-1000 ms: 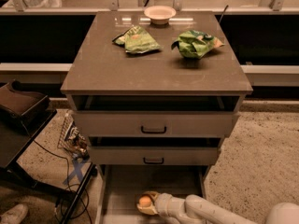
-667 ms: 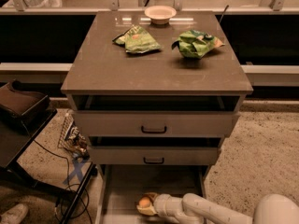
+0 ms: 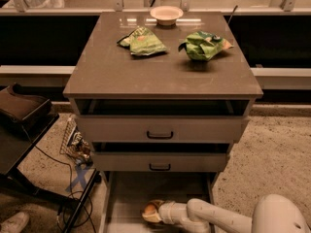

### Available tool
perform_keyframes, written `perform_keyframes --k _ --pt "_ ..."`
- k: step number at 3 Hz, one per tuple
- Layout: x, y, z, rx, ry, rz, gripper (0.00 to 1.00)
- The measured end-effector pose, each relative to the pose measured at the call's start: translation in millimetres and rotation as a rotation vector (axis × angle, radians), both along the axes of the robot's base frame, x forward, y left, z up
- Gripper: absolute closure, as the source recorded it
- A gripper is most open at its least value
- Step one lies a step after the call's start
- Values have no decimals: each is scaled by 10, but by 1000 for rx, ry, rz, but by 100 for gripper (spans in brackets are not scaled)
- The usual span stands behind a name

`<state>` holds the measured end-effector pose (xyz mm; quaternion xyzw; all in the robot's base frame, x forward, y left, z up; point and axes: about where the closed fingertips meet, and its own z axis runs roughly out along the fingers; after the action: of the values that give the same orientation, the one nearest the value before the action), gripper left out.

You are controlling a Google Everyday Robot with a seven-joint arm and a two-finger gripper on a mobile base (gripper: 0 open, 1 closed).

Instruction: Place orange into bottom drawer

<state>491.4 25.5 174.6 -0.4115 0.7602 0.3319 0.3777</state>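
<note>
little has moved at the working end since a second ago: the gripper (image 3: pixel 149 212) stays low in the pulled-out bottom drawer (image 3: pixel 146 184), while the arm's fat white link (image 3: pixel 281 216) behind it has swung further into view at the lower right. the gripper's tan fingers are starting to open around the orange (image 3: pixel 147 209), which sits at its tip over the near part of the grey drawer floor. whether the fruit touches the floor cannot be told. the white arm (image 3: pixel 214 218) reaches in from the right, pointing left. directly above the gripper are the middle drawer front (image 3: pixel 189 162) and, higher, the top drawer front (image 3: pixel 194 129), each with a small black handle. farther up and beyond, on the cabinet top (image 3: pixel 160 76), lie two green snack bags, one (image 3: pixel 142 41) slightly left of the gripper's line and one (image 3: pixel 203 44) to the right, with a pale bowl (image 3: pixel 166 15) at the far edge between them. well left of the gripper stands a dark stand (image 3: pixel 19 111) with cables on the floor.
</note>
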Motion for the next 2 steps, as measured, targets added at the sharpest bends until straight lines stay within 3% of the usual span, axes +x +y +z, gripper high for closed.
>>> perform_keyframes --k 2 --pt "-14 37 -4 3 2 4 39"
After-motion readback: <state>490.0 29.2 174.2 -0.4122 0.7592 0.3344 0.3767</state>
